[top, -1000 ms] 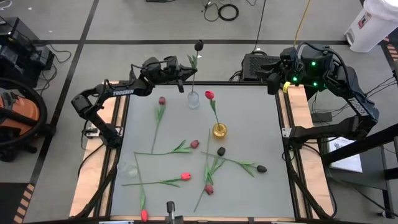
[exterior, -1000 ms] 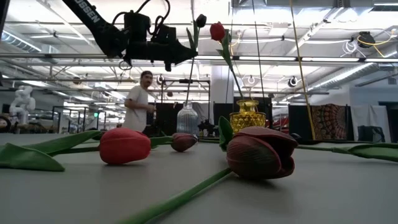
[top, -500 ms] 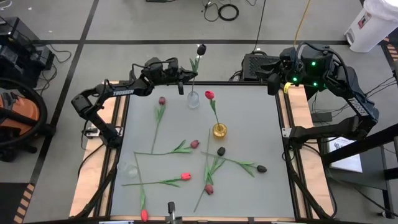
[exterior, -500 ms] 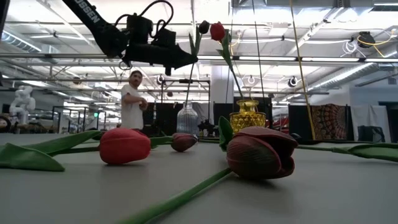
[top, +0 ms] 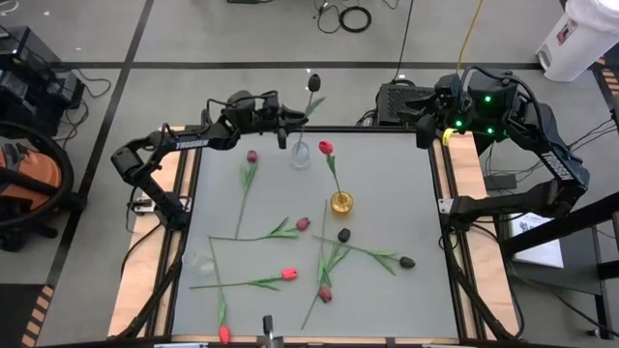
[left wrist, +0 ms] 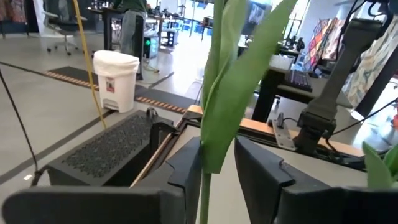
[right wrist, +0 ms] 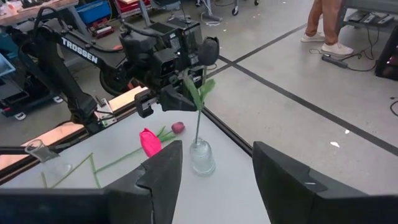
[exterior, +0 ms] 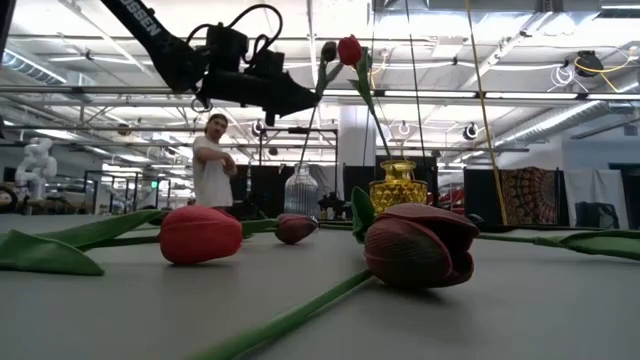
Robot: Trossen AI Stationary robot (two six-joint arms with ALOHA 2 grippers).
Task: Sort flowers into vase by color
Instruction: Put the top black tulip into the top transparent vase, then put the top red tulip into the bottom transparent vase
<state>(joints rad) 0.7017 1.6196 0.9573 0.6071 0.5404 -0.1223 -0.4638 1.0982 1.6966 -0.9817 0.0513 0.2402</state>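
Observation:
A dark tulip (top: 313,80) stands with its stem in the clear vase (top: 301,153) at the table's far edge, leaning toward the right. My left gripper (left wrist: 214,163) reaches level from the left, above the vase. It is open, with one finger on each side of the stem and leaf (left wrist: 231,93). A red tulip (top: 326,148) stands in the gold vase (top: 341,203). Several more tulips lie on the table, among them a maroon one (top: 251,157), a black one (top: 407,261) and a red one (top: 288,275). My right gripper (right wrist: 214,180) is open and raised beyond the far right corner. My left gripper has the dark tulip's stem (left wrist: 203,193) between its parted fingers. A gap shows toward one finger. The leaf lies close against the other finger (left wrist: 189,167), and I cannot tell whether they touch. The tulip stands in the vase.
A small clear glass (top: 201,262) stands near the table's left edge. The lying tulips cover the middle and near half of the table. A person (exterior: 212,160) stands in the room beyond the far edge. A white bin (top: 578,39) stands off the table, far right.
The dark tulip's head stands lower than a second ago and has swung a little toward the right. Its stem has sunk farther into the clear vase. My left gripper has stayed beside the stem, tipping slightly.

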